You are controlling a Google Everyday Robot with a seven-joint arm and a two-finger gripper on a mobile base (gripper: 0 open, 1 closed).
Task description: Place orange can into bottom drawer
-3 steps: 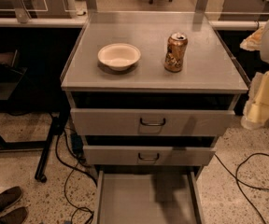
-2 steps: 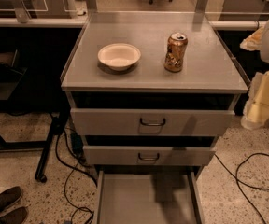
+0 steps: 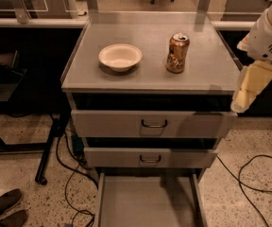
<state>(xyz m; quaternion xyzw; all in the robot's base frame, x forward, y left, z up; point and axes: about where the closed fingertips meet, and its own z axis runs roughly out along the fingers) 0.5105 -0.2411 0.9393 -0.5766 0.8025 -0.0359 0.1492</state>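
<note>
Status: can (image 3: 177, 53) upright on cabinet top (image 3: 207, 72), ungrasped; drawer (image 3: 148, 205) open below. Beside the right edge hangs gripper (image 3: 243, 96), open and empty. Next: reach left, grasp can.

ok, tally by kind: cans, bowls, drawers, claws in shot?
Cans: 1, the orange can on the cabinet top.
Bowls: 1, the cream bowl, left of the can.
Drawers: 3; the bottom drawer is pulled out.
Claws: 1, the claw, right of the cabinet top.
Total: 6.
</note>
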